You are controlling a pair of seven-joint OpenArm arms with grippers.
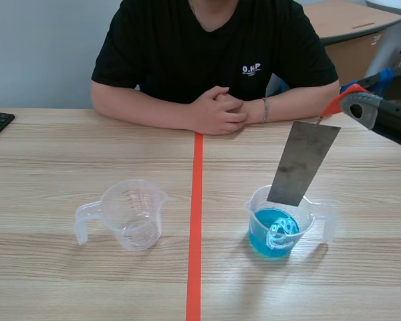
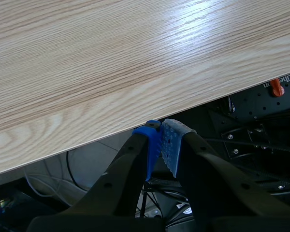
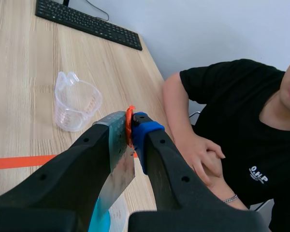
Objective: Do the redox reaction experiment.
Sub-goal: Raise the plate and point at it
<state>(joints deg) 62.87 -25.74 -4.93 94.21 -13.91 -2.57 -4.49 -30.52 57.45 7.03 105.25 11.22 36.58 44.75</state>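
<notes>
Biggest worry here: the metal strip (image 1: 303, 162) is pinched only at its very top and hangs tilted over the cup of blue liquid (image 1: 275, 231). It could twist or slip in that grip. Its lower edge could also catch the rim and tip the cup, slopping blue stuff across the desk (image 1: 53, 281). The person's hands (image 1: 217, 110) rest not far behind, too. The strip's lower edge is right at the cup's mouth; I can't tell if it touches the rim, and it doesn't look dipped. The right jaws are clamped tight on an orange-red clip at the strip's top end with barely any gap. The left jaws are pressed together on nothing, just off the desk's edge. The empty measuring cup (image 1: 130, 215) sits well apart, across the tape line.
</notes>
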